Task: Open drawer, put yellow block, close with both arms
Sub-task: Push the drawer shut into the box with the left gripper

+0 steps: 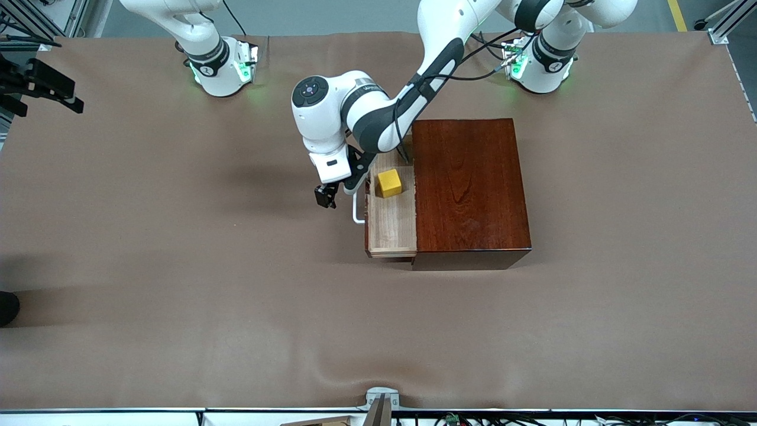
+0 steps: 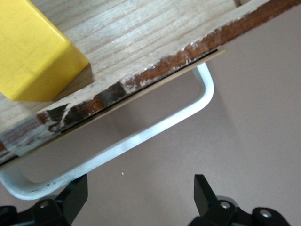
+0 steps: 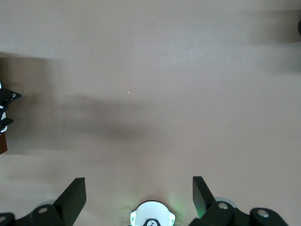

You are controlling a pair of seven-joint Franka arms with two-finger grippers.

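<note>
The reddish-brown box (image 1: pixel 467 183) stands mid-table with its drawer (image 1: pixel 391 228) pulled out toward the right arm's end. The yellow block (image 1: pixel 390 182) lies in the drawer's pale tray, at the end farther from the front camera; it also shows in the left wrist view (image 2: pixel 33 52). My left gripper (image 1: pixel 325 196) is open and empty just in front of the white handle (image 1: pixel 356 212). In the left wrist view the left gripper (image 2: pixel 139 184) holds nothing, and one fingertip (image 2: pixel 77 188) is close beside the handle (image 2: pixel 141 136). My right gripper (image 3: pixel 138 183) is open and empty, high over the bare table and its own base (image 3: pixel 151 214).
The right arm's base (image 1: pixel 222 68) and the left arm's base (image 1: pixel 541 68) glow green at the table's edge farthest from the front camera. A black shape (image 1: pixel 38 89) shows at the right arm's end. The brown tablecloth (image 1: pixel 177 266) lies around the box.
</note>
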